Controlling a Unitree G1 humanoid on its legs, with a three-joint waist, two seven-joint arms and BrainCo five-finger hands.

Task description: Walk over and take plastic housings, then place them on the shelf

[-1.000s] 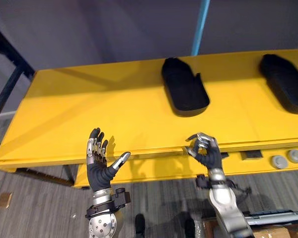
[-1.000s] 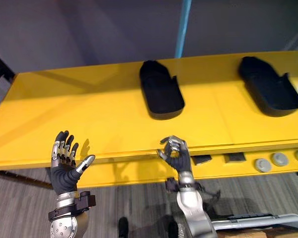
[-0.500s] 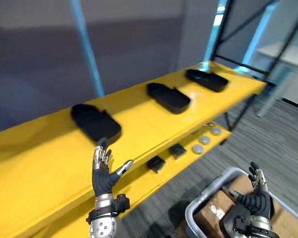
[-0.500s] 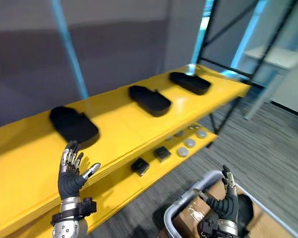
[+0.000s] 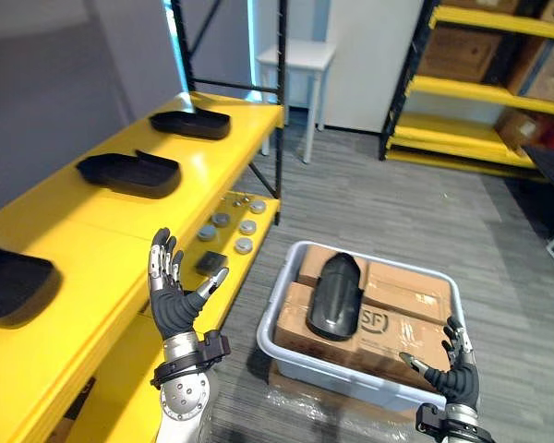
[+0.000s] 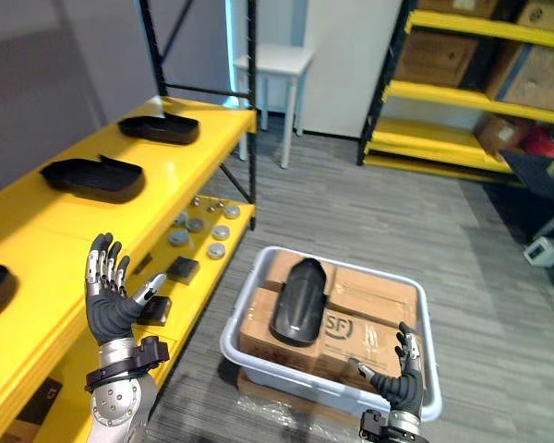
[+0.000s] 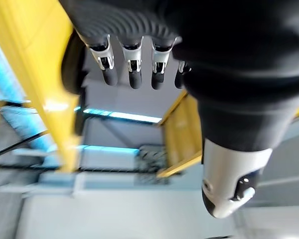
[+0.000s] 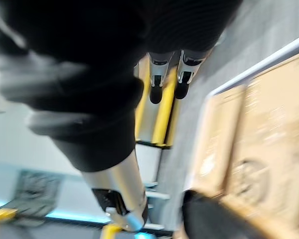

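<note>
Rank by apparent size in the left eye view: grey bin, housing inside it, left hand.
Grey bin: largest.
Left hand next, then black housing; the hand is nearer the camera.

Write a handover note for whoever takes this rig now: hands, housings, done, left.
Left hand open, empty, raised beside the yellow shelf. Right hand open, empty, low by the near rim of the grey bin.
On the shelf top: far housing, middle housing, near housing. A fourth housing lies on cardboard boxes in the bin.
Done: three shelved. Left: take the fourth housing, shelve it.
</note>
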